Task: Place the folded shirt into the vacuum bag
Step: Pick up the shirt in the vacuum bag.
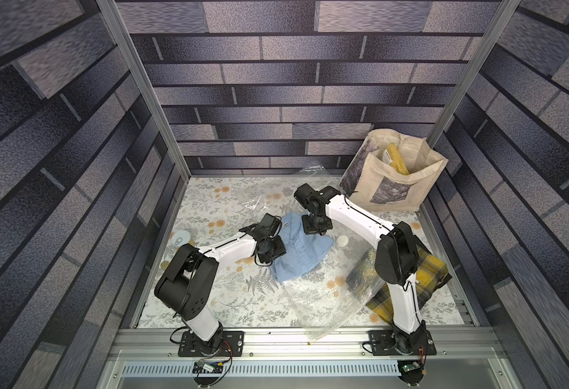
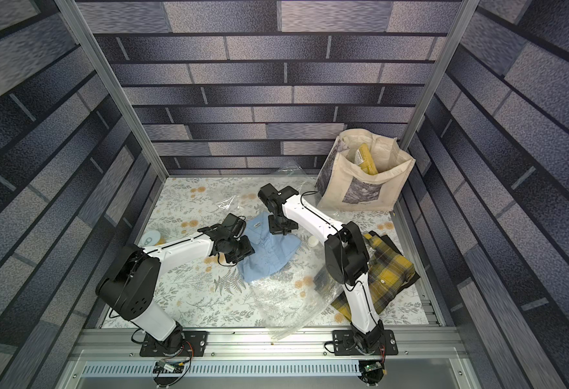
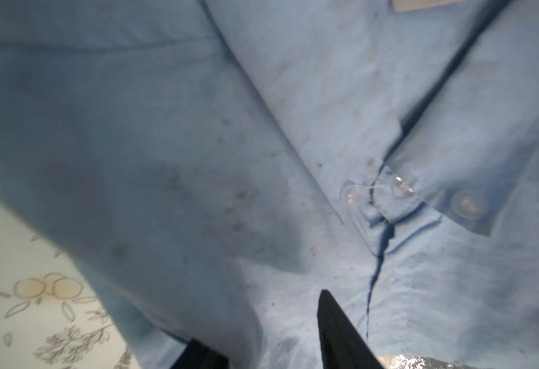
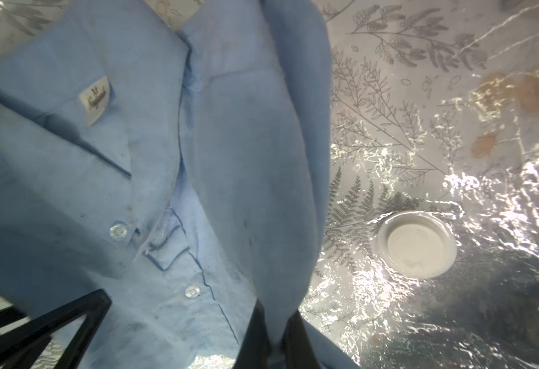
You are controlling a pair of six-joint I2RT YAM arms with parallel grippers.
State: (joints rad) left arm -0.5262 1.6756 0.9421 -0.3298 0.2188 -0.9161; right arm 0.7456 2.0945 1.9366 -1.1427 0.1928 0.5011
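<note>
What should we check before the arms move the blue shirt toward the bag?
1. Hold by right gripper on blue shirt: ok, shut on a fold.
2. Hold by left gripper: cannot tell; cloth sits between its fingers, which stand apart.
3. Blue shirt inside vacuum bag: not ok; no plastic covers it in the right wrist view.
4. Bag mouth open: cannot tell.
5. Valve cap clear of blue shirt: ok, beside it, apart.
6. Vacuum bag free of other things: not ok; one edge lies over the plaid shirt.
</note>
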